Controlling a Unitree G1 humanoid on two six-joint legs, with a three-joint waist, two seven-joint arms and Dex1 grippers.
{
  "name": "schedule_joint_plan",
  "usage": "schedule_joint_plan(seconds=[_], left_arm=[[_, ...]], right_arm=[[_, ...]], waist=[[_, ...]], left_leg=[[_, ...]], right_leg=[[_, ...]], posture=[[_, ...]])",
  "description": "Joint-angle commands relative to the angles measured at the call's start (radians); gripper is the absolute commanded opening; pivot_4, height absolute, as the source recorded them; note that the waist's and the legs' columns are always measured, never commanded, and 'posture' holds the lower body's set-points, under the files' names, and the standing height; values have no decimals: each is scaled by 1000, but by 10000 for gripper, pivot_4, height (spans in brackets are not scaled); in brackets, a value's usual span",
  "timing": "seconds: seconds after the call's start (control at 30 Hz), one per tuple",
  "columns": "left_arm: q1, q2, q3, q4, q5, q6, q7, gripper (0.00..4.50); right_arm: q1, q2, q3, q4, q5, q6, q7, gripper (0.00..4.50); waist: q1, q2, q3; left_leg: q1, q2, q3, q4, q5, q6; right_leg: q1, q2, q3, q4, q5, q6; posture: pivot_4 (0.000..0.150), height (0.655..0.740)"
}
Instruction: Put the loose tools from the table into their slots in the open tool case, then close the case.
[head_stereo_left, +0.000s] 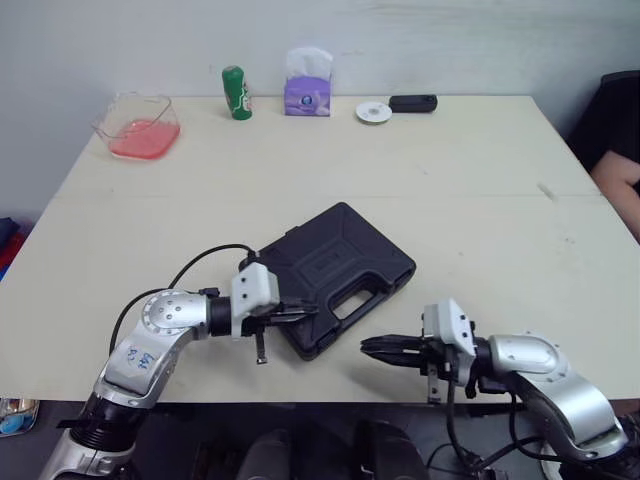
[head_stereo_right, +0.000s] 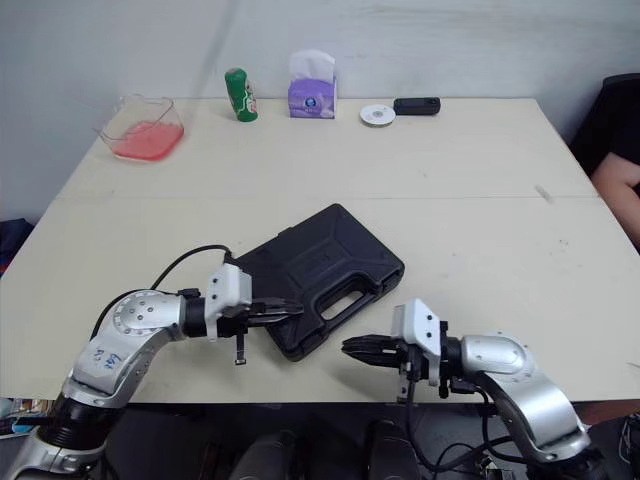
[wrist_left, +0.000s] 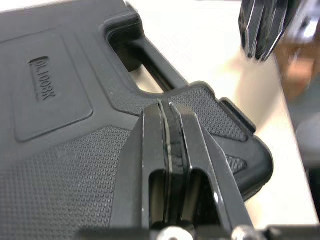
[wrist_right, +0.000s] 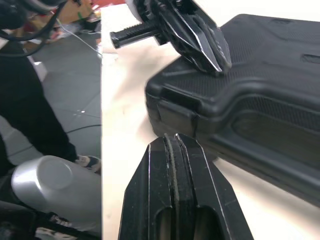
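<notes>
The black tool case (head_stereo_left: 335, 270) lies on the cream table (head_stereo_left: 480, 200) with its lid down and its handle (head_stereo_left: 352, 297) toward the near edge. My left gripper (head_stereo_left: 310, 312) is shut with nothing held, its tips resting on the textured lid at the case's near corner (wrist_left: 200, 100). My right gripper (head_stereo_left: 368, 347) is also shut and empty. It hovers low over the table just in front of that corner, apart from the case, and faces a latch (wrist_right: 177, 107) on the case's front wall. The left gripper (wrist_right: 210, 62) also appears in the right wrist view.
Along the table's far edge stand a clear tub of pink liquid (head_stereo_left: 140, 127), a green bottle (head_stereo_left: 236, 92), a purple tissue box (head_stereo_left: 308, 85), a white disc (head_stereo_left: 374, 112) and a small black device (head_stereo_left: 413, 103). A person's arm (head_stereo_left: 618, 180) is at the right edge.
</notes>
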Motion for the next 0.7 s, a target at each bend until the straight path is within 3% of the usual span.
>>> schedule_joint_plan(seconds=[0.03, 0.2, 0.23, 0.53, 0.7], left_arm=[[70, 40, 206, -13, -105, -24, -18, 14463], [190, 107, 406, 35, -83, -50, 22, 38994], [213, 116, 456, 47, -83, -44, 43, 43413], [331, 151, 700, 159, -28, -84, 154, 44567], [376, 136, 712, 178, 3, -124, 177, 44567]], right_arm=[[26, -86, -183, 37, 31, -38, 31, 15007], [-36, -162, -322, 240, -56, -190, 23, 41397], [-55, -172, -339, 299, -77, -252, 35, 45000], [-213, -243, -391, 649, -129, -444, 66, 45000], [-296, -251, -360, 768, -164, -524, 70, 45000]], waist=[[0, -1, 5], [0, -1, 9], [-1, -1, 11], [-3, 1, 17], [-6, 1, 17]], left_leg=[[-1, 0, 0, 0, 0, 0], [-1, 0, 1, 0, 0, 1], [-1, -1, 1, 0, -1, 1], [-1, -1, 2, 0, -1, 2], [-1, -1, 2, 0, -1, 2]], right_leg=[[0, 0, 0, 0, 0, 0], [1, 0, -1, -4, 0, 0], [1, 0, -2, -4, 0, 1], [1, 0, -2, -5, 1, 2], [0, 0, -2, -5, 1, 2]], posture=[[1500, 7400], [1500, 7400], [1500, 7400], [1500, 7400], [1500, 7400]])
